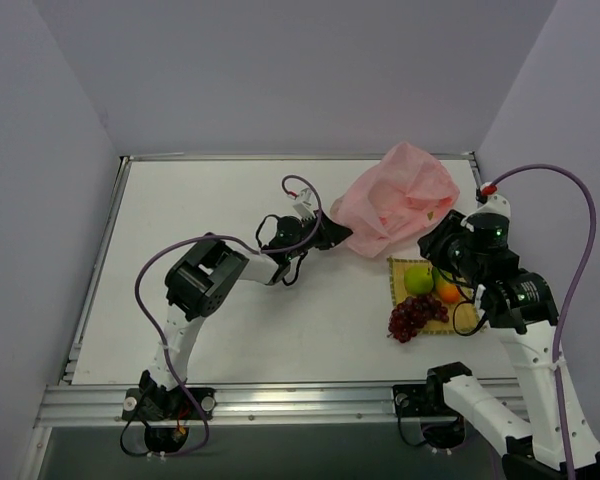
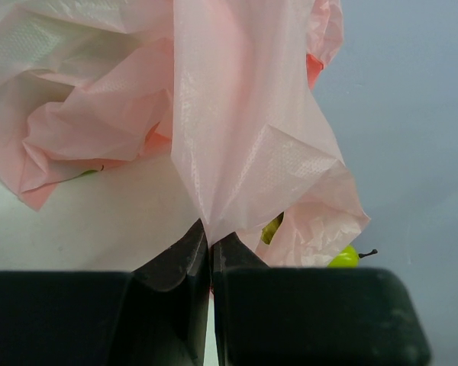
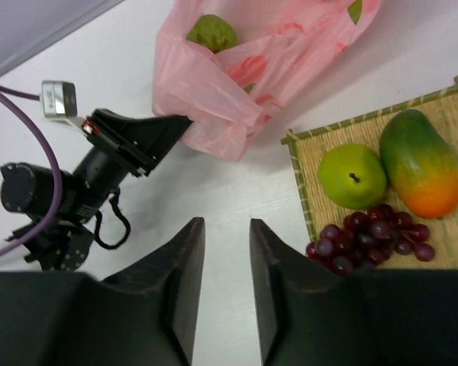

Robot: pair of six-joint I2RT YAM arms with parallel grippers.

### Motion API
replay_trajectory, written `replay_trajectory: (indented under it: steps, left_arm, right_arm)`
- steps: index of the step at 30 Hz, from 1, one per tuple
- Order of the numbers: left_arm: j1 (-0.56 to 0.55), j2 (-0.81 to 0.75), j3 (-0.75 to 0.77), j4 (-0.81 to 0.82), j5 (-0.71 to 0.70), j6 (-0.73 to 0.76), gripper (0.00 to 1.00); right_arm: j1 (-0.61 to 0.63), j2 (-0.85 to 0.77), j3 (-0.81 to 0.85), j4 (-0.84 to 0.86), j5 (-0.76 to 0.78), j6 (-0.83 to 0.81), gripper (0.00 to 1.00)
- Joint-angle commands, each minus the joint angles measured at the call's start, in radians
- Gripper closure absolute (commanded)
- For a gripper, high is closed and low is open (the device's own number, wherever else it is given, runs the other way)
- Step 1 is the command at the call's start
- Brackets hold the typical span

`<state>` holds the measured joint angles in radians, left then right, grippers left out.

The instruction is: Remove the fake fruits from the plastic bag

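The bumpy green ball [image 3: 211,32] sits inside the plastic bag [image 3: 237,76], straight ahead and a little left of the right fingers [image 3: 179,267] (narrowly parted over bare bench [image 3: 237,191], holding nothing). The left fingers [image 2: 179,263] are pinched tight on a gathered fold at the bag's near left corner, so the right arm is the free one and, I judge, the one to reach in. The bag lies at the bench's far right, just beyond the woven mat [image 3: 328,133]. The apple [image 3: 353,175], mango [image 3: 421,164] and grape bunch [image 3: 370,236] lie on the mat, right of the right fingers.
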<state>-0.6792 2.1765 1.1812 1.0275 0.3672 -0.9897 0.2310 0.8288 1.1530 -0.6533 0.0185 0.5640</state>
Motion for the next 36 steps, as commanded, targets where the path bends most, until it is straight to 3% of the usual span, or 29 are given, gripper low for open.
replay_trajectory:
  steps: [1, 3, 6, 10, 17, 21, 25, 28, 32, 36]
  left_arm:
    - [-0.016, -0.067, 0.017, 0.017, 0.006, 0.019, 0.98]
    - [-0.014, -0.063, 0.026, 0.020, 0.010, 0.013, 0.98]
    - [-0.013, -0.066, 0.026, 0.025, 0.015, 0.010, 0.98]
    - [-0.008, -0.073, 0.009, 0.025, 0.010, 0.005, 0.98]
    - [0.010, -0.107, -0.068, 0.017, -0.022, 0.020, 0.98]
    - [0.017, -0.113, -0.109, 0.017, -0.043, 0.010, 0.98]
    - [0.023, -0.126, -0.143, -0.001, -0.060, 0.026, 0.98]
    - [0.033, -0.142, -0.181, 0.014, -0.082, 0.017, 0.98]
    - [0.046, -0.147, -0.193, 0.016, -0.090, -0.001, 0.98]
    - [0.047, -0.156, -0.199, -0.015, -0.102, 0.017, 0.98]
  right_arm:
    - [0.007, 0.016, -0.021, 0.135, 0.021, -0.036, 0.76]
    - [0.008, 0.029, -0.048, 0.191, 0.058, -0.048, 0.91]
    - [0.007, 0.088, -0.104, 0.299, 0.051, -0.055, 0.95]
    - [0.007, 0.206, -0.160, 0.475, 0.034, -0.061, 0.96]
    - [0.005, 0.573, -0.130, 0.783, 0.049, -0.064, 0.95]
    - [0.001, 0.723, -0.091, 0.888, 0.110, -0.069, 0.94]
    - [-0.022, 0.855, -0.082, 1.010, 0.061, -0.061, 0.93]
    - [-0.028, 0.934, -0.061, 1.092, 0.015, -0.061, 0.84]
    - [-0.028, 0.992, -0.050, 1.218, -0.066, -0.069, 0.57]
    - [-0.024, 1.047, -0.030, 1.236, -0.130, -0.096, 0.41]
